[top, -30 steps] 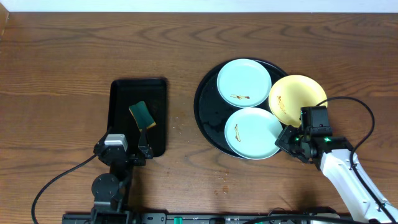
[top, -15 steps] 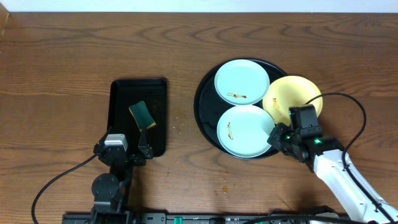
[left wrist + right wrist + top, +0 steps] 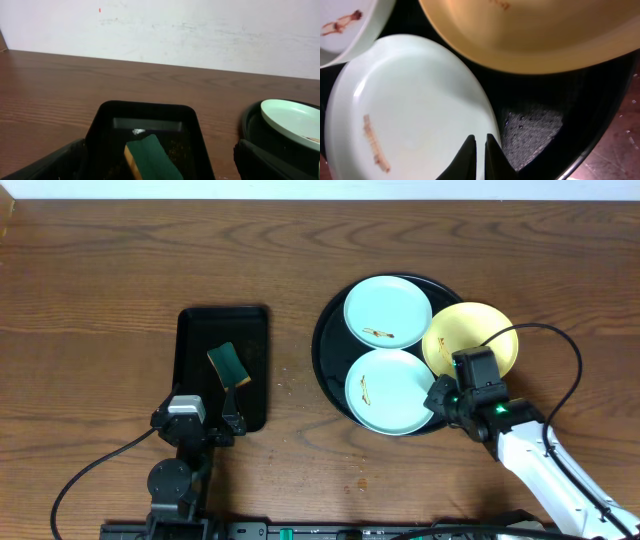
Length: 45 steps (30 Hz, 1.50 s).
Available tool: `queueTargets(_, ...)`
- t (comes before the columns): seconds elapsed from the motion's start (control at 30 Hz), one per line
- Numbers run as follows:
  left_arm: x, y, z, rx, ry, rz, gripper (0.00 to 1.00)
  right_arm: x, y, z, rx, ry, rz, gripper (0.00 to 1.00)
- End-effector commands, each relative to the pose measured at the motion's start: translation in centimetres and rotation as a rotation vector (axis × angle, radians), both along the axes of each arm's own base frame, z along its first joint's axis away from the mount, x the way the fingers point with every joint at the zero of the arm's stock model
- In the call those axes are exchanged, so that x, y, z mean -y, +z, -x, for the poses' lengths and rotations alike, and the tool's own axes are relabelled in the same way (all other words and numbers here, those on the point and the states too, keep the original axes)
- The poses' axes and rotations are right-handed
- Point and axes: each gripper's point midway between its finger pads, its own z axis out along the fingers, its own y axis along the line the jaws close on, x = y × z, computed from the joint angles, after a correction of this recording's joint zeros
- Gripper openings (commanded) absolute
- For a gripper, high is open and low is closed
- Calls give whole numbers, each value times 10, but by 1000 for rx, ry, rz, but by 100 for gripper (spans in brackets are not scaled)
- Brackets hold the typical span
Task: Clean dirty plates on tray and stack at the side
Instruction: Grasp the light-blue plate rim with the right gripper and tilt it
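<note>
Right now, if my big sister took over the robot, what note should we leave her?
Left pincer: open, empty, at the near end of the rectangular tray that holds the sponge.
Right pincer: shut, tips at the rim of the near pale plate; can't tell if it pinches it.
Things: near pale plate and far pale plate lie in the round tray; yellow plate overhangs its right rim.
Done: nothing; brown specks show, no stack.
Left: wipe all three, stack them beside the tray.
</note>
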Motion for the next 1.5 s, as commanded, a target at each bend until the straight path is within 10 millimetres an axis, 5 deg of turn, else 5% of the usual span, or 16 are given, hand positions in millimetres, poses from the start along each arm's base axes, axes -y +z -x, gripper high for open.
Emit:
queueTargets(0.0,-1,-17,1,-48,4,-11,93,-4,-6,6,-16,18,22,5)
queueTargets(0.17,-1,-17,1,-48,4,-11,93,-1,-14,9,-29,22,80,6)
queueTargets(0.3,-1,-17,1,-48,4,-11,93,17,-25,6,-40,-18,182,27)
queueTargets(0.4,-1,-17,1,-48,4,-11,93,14,-37,1,-51,3,190,32)
queueTargets(0.53,-1,-16,1,-48,4,-11,93,6,-50,-7,-49,55,179,29)
queueTargets(0.7,-1,-17,1,-48,4,-11,93,6,-47,-21,11,109,208,2)
queueTargets(1.1,-1,-16,1,-48,4,-11,93,14,-36,-36,92,207,306,12)
queueTargets(1.47,-1,-17,1,-48,5,-11,93,-6,-45,-12,19,413,239,10)
